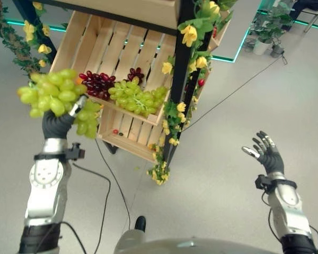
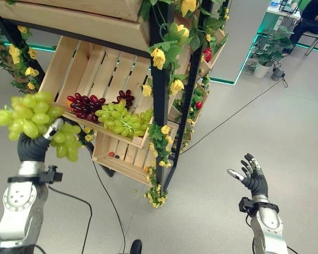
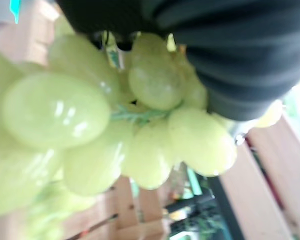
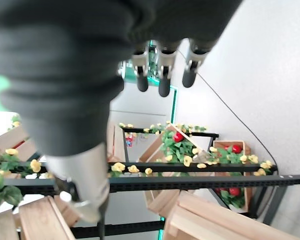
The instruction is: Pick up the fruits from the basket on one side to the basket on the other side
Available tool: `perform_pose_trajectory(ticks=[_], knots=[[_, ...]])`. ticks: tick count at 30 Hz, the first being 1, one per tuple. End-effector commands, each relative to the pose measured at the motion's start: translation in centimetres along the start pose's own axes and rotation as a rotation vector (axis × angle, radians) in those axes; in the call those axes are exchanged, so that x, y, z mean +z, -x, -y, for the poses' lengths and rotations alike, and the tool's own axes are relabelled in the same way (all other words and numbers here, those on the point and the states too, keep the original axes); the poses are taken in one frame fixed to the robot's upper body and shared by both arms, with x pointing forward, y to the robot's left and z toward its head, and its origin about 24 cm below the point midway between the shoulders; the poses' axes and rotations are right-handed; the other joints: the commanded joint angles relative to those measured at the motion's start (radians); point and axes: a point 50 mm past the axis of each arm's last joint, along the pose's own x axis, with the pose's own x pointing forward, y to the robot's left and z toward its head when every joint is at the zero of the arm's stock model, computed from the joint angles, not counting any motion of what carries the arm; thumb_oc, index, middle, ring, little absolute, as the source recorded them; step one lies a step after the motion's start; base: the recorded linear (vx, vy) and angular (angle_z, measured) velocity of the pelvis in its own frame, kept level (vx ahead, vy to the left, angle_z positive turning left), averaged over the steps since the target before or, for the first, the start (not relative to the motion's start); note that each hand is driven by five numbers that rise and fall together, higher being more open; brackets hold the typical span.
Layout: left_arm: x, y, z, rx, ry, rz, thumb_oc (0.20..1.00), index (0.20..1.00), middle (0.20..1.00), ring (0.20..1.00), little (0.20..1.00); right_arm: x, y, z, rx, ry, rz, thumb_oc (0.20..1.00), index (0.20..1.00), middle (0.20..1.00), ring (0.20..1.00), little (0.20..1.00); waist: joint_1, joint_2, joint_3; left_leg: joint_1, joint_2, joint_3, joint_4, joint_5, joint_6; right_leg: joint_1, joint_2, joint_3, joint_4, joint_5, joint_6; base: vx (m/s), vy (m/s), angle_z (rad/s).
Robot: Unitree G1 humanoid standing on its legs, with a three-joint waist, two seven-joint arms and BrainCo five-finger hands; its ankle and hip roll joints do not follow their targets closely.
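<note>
My left hand is raised at the left, shut on a big bunch of green grapes held in the air in front of the wooden crate; the grapes show close up past the hand's cover. Inside the tilted crate lie a second green grape bunch and dark red grapes. My right hand hangs open over the floor at the right, holding nothing, fingers straight.
A black-framed shelf post wrapped in leaves and yellow flowers stands right of the crate. A lower crate sits beneath. Red fruit shows in crates on the stand's right side. Potted plants and a seated person stand far back right.
</note>
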Motion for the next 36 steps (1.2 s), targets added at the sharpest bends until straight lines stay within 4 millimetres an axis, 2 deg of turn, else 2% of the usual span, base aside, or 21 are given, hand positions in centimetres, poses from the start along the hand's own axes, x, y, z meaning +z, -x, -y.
perform_pose_trajectory(ticks=[1, 3, 8, 9, 11, 17, 20, 26, 27, 28, 29, 31, 32, 33, 35, 36], knots=[[2.3, -2.8, -1.1, 0.055, -0.092, 0.174, 0.200, 0.200, 0.200, 0.200, 0.200, 3.1, -1.4, 0.7, 0.039, 0.090, 0.109, 1.000, 1.000, 1.000, 1.000, 1.000, -0.023, 0.029, -0.049, 0.038, 0.064, 0.045, 0.011, -0.079, -0.042, 0.013, -0.041, -0.020, 0.071, -0.066, 0.049, 0.02, 0.011, -0.07], [2.1, -4.5, -1.6, 0.069, -0.142, 0.159, 0.200, 0.200, 0.200, 0.200, 0.200, 3.0, -1.6, 0.5, 0.060, 0.103, 0.097, 1.000, 1.000, 1.000, 1.000, 1.000, -0.043, 0.034, -0.054, 0.047, 0.068, 0.056, 0.010, -0.082, -0.042, 0.013, -0.040, -0.007, 0.075, -0.067, 0.051, 0.03, 0.017, -0.12], [1.5, -6.8, -2.4, 0.078, -0.210, 0.115, 0.200, 0.200, 0.200, 0.200, 0.200, 2.9, -1.9, 0.1, 0.088, 0.117, 0.081, 1.000, 1.000, 1.000, 1.000, 1.000, -0.065, 0.040, -0.055, 0.060, 0.073, 0.073, 0.007, -0.085, -0.042, 0.008, -0.038, 0.012, 0.078, -0.066, 0.057, 0.03, 0.017, -0.17], [1.1, -8.1, -2.6, 0.076, -0.219, 0.080, 0.200, 0.200, 0.200, 0.200, 0.200, 3.0, -2.1, -0.2, 0.108, 0.128, 0.078, 1.000, 1.000, 1.000, 1.000, 1.000, -0.078, 0.043, -0.058, 0.067, 0.074, 0.082, 0.004, -0.085, -0.041, 0.007, -0.037, 0.022, 0.078, -0.065, 0.059, 0.03, 0.016, -0.15], [1.0, -9.1, -3.1, 0.094, -0.253, 0.061, 0.200, 0.200, 0.200, 0.200, 0.200, 3.0, -2.3, -0.7, 0.123, 0.127, 0.075, 1.000, 1.000, 1.000, 1.000, 1.000, -0.087, 0.046, -0.060, 0.072, 0.076, 0.090, 0.003, -0.085, -0.041, 0.007, -0.037, 0.030, 0.077, -0.064, 0.061, 0.02, 0.015, -0.10], [0.6, -10.7, -4.4, 0.140, -0.297, 0.000, 0.200, 0.200, 0.200, 0.200, 0.200, 3.1, -2.5, -1.2, 0.150, 0.144, 0.078, 1.000, 1.000, 1.000, 1.000, 1.000, -0.107, 0.047, -0.060, 0.086, 0.083, 0.110, 0.000, -0.088, -0.040, -0.001, -0.034, 0.057, 0.079, -0.061, 0.068, 0.02, 0.014, -0.18], [0.3, -10.8, -4.8, 0.146, -0.329, -0.023, 0.200, 0.200, 0.200, 0.200, 0.200, 3.2, -2.5, -1.2, 0.145, 0.137, 0.081, 1.000, 1.000, 1.000, 1.000, 1.000, -0.113, 0.047, -0.060, 0.089, 0.083, 0.116, -0.001, -0.089, -0.039, -0.002, -0.033, 0.063, 0.079, -0.061, 0.069, 0.01, 0.007, -0.14], [-0.2, -10.7, -7.1, 0.167, -0.493, -0.098, 0.200, 0.200, 0.200, 0.200, 0.200, 3.4, -2.3, -1.0, 0.149, 0.145, 0.091, 1.000, 1.000, 1.000, 1.000, 1.000, -0.123, 0.045, -0.062, 0.103, 0.089, 0.136, -0.006, -0.092, -0.035, -0.007, -0.029, 0.085, 0.081, -0.062, 0.072, 0.01, 0.011, -0.10], [-0.2, -11.1, -7.8, 0.168, -0.540, -0.136, 0.304, 0.304, 0.304, 0.304, 0.304, 3.5, -2.3, -0.9, 0.151, 0.148, 0.094, 1.000, 1.000, 1.000, 1.000, 1.000, -0.129, 0.048, -0.061, 0.104, 0.090, 0.142, -0.007, -0.091, -0.035, -0.011, -0.029, 0.091, 0.080, -0.059, 0.074, 0.00, 0.009, -0.23], [-0.2, -11.2, -7.8, 0.167, -0.541, -0.134, 0.536, 0.536, 0.536, 0.536, 0.536, 3.5, -2.3, -0.9, 0.150, 0.146, 0.094, 1.000, 1.000, 1.000, 1.000, 1.000, -0.127, 0.046, -0.060, 0.104, 0.090, 0.142, -0.007, -0.091, -0.035, -0.011, -0.029, 0.091, 0.080, -0.059, 0.074, 0.01, 0.018, -0.18], [-0.6, -11.3, -9.0, 0.177, -0.615, -0.204, 1.000, 1.000, 1.000, 1.000, 1.000, 3.5, -2.3, -0.8, 0.151, 0.155, 0.088, 1.000, 1.000, 1.000, 1.000, 1.000, -0.132, 0.050, -0.061, 0.106, 0.090, 0.145, -0.009, -0.090, -0.034, -0.014, -0.028, 0.094, 0.080, -0.057, 0.076, 0.01, 0.010, -0.07], [-0.6, -11.5, -9.5, 0.176, -0.662, -0.233, 1.000, 1.000, 1.000, 1.000, 1.000, 3.4, -2.2, -0.7, 0.150, 0.148, 0.084, 1.000, 1.000, 1.000, 1.000, 1.000, -0.132, 0.048, -0.062, 0.107, 0.091, 0.147, -0.011, -0.090, -0.034, -0.014, -0.028, 0.094, 0.079, -0.056, 0.077, 0.00, 0.000, 0.00], [0.8, -12.5, -9.9, 0.152, -0.857, -0.224, 1.000, 1.000, 1.000, 1.000, 1.000, 3.4, -2.1, -0.7, 0.158, 0.157, 0.088, 1.000, 1.000, 1.000, 1.000, 1.000, -0.136, 0.051, -0.061, 0.108, 0.092, 0.147, -0.013, -0.089, -0.033, -0.016, -0.027, 0.093, 0.077, -0.053, 0.079, 0.00, 0.000, 0.00], [0.8, -12.7, -9.8, 0.150, -0.861, -0.221, 1.000, 1.000, 1.000, 1.000, 1.000, 3.4, -2.1, -0.7, 0.155, 0.153, 0.088, 1.000, 1.000, 1.000, 1.000, 1.000, -0.133, 0.048, -0.060, 0.108, 0.092, 0.147, -0.013, -0.089, -0.033, -0.015, -0.027, 0.093, 0.077, -0.053, 0.079, 0.00, 0.000, 0.00], [2.7, -14.2, -8.7, -0.034, -1.366, -0.180, 1.000, 1.000, 1.000, 1.000, 1.000, 3.5, -1.7, 0.2, 0.138, 0.184, 0.101, 1.000, 1.000, 1.000, 1.000, 1.000, -0.132, 0.047, -0.053, 0.109, 0.093, 0.143, -0.012, -0.094, -0.035, -0.014, -0.024, 0.090, 0.078, -0.058, 0.082, 0.00, -0.006, 0.02], [2.9, -14.4, -8.5, -0.036, -1.369, -0.176, 1.000, 1.000, 1.000, 1.000, 1.000, 3.5, -1.6, 0.2, 0.135, 0.180, 0.101, 1.000, 1.000, 1.000, 1.000, 1.000, -0.130, 0.043, -0.054, 0.104, 0.091, 0.143, -0.012, -0.090, -0.034, -0.018, -0.025, 0.089, 0.076, -0.054, 0.082, 0.00, -0.008, 0.03]])
